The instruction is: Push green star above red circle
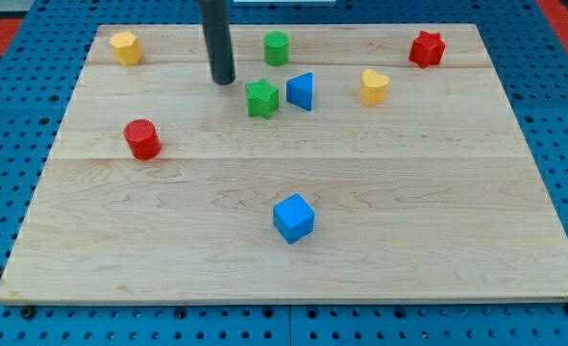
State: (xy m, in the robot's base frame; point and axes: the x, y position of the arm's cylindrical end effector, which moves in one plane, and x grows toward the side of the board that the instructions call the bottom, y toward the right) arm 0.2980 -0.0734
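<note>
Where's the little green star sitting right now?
The green star sits in the board's upper middle, right beside the blue triangle on its right, with my tip just to its upper left, apart from it.

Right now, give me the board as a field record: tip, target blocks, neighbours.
tip: my tip at view's upper left of green star, small gap, not touching
green star: upper middle, well to the view's right of red circle
red circle: view's left
blue triangle: just right of green star
green circle: near top edge
others: blue cube, yellow heart, red star, yellow block
</note>
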